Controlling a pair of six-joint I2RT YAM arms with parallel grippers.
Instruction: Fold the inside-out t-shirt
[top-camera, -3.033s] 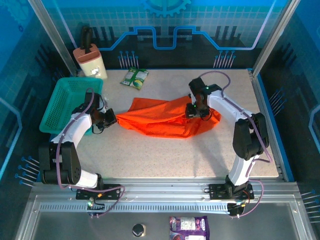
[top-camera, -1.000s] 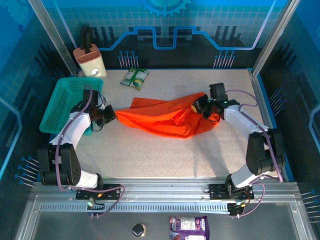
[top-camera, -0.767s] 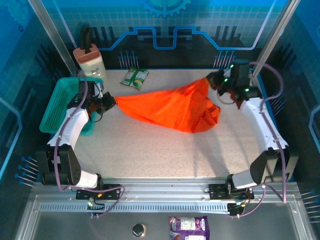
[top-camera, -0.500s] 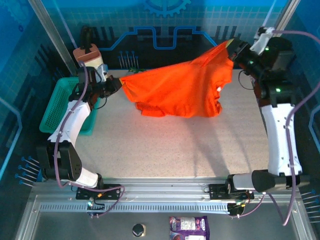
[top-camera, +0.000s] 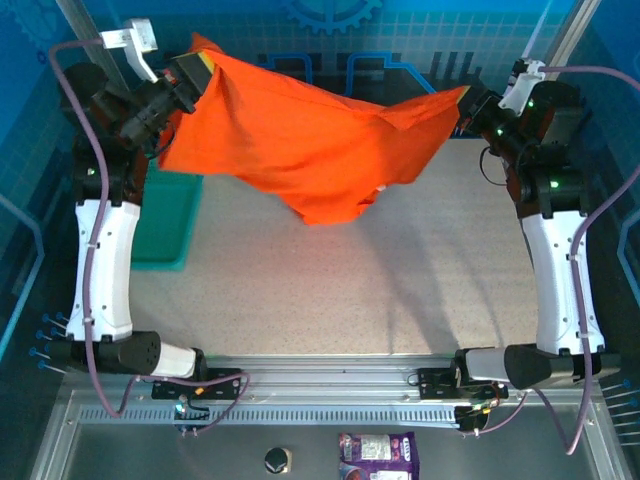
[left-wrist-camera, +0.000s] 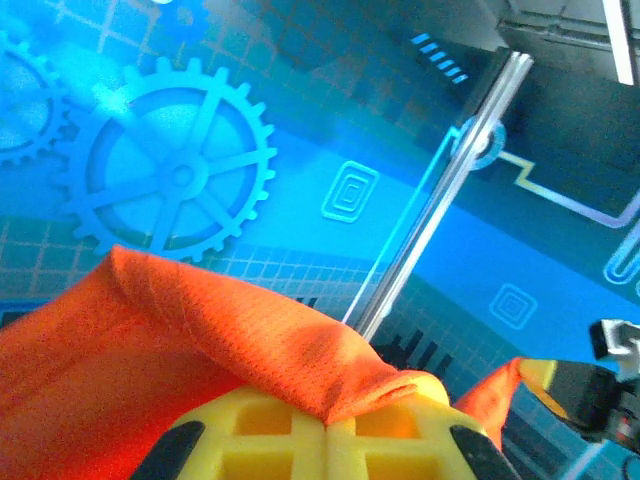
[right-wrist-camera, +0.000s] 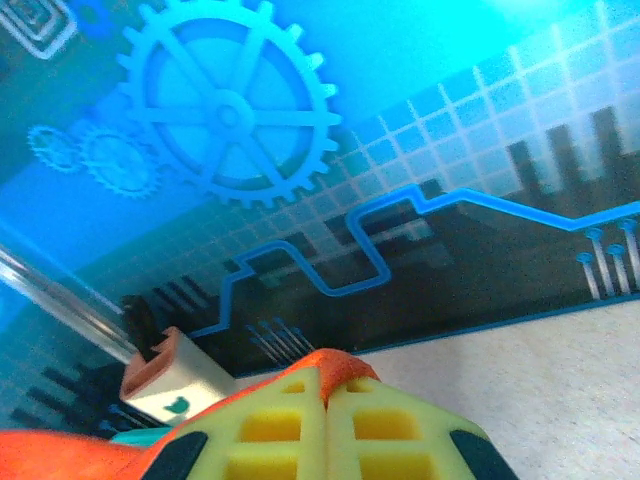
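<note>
Left gripper (top-camera: 197, 66) and right gripper (top-camera: 464, 101) each pinch the inside-out t-shirt (top-camera: 300, 150), hanging stretched between them.

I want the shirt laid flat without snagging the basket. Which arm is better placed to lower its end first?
Right, probably. The right end effector grips the shirt above the far-right table, bare surface below. The left end effector holds its end up over the basket.
</note>
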